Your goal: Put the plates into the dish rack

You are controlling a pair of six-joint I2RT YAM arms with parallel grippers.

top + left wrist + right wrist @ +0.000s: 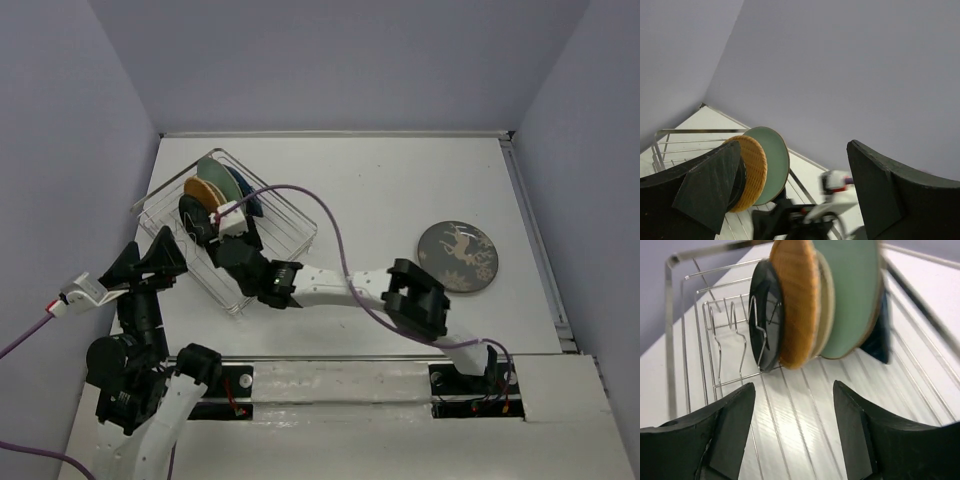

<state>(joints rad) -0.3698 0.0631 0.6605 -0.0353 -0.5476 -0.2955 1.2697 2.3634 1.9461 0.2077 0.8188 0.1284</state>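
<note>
The silver wire dish rack (pixel 285 222) stands at the back left and holds five plates on edge. In the right wrist view they are, from left to right, glossy black (pixel 765 320), orange (pixel 795 300), cream (pixel 824 305), pale teal (pixel 850 295) and dark blue (pixel 877 340). The grey deer plate (pixel 458 256) lies flat on the table at the right. My right gripper (pixel 792 425) is open and empty inside the rack, just in front of the black plate. My left gripper (pixel 790 190) is open and empty beside the rack's left edge (pixel 660 145).
My right arm (pixel 330 285) reaches across the table from right to left, with its purple cable (pixel 335 235) looping above it. A raised lip (pixel 535 240) runs along the table's right side. Grey walls close in on three sides.
</note>
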